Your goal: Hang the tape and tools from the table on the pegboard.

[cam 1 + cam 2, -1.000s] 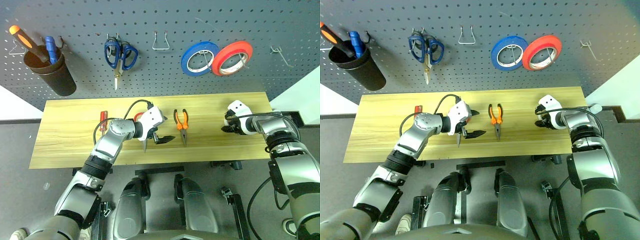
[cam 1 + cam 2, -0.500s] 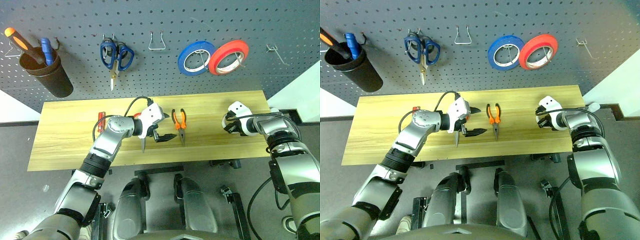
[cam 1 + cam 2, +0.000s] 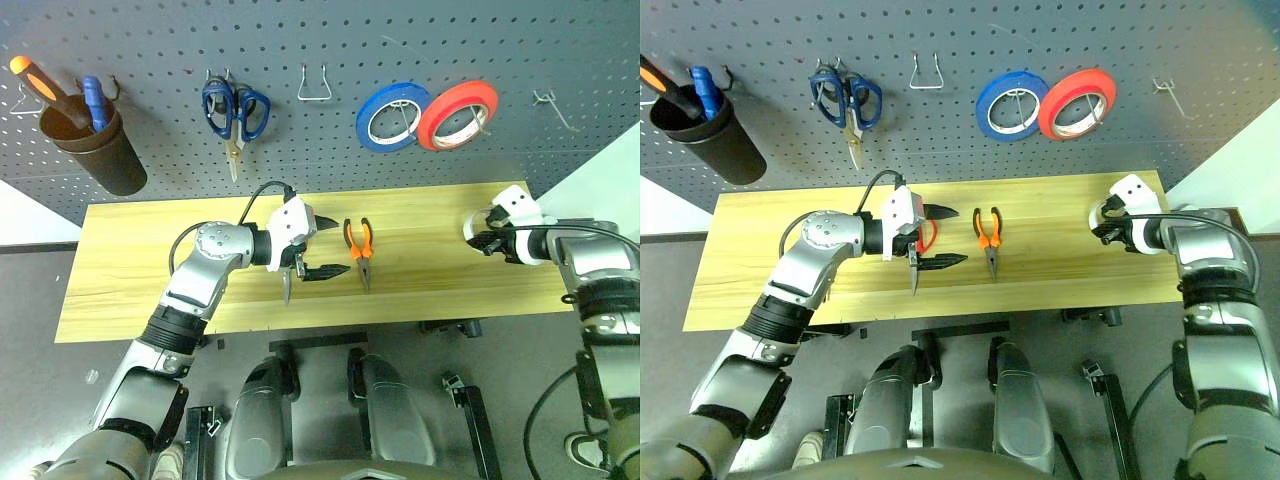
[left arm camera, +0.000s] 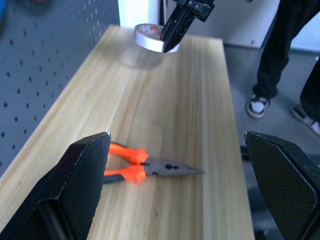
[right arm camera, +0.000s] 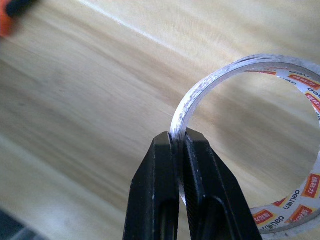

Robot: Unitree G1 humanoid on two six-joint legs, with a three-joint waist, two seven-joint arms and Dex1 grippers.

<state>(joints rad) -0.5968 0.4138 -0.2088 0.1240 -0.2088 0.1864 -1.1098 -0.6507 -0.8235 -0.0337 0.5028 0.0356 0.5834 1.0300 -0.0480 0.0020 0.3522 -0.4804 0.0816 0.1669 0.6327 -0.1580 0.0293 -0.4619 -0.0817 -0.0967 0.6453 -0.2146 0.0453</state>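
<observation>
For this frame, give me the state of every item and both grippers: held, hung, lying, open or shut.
Cream-white tape roll: pinched by its wall, lifted off the table.
Right gripper: jaws shut on the tape.
Left gripper: jaws open, holding nothing.
Orange-and-black-handled pliers: closed, lying on the table.
Red-handled scissors: lying under the left gripper.
Blue-handled scissors: hung on the pegboard.
Blue tape roll, red tape roll: hung.

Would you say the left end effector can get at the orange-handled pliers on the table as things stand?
Probably yes. The left end effector is open and empty, right beside the pliers, which lie flat on the table with bare wood between them. The red-handled scissors lie under the end effector, not across the way.
</observation>
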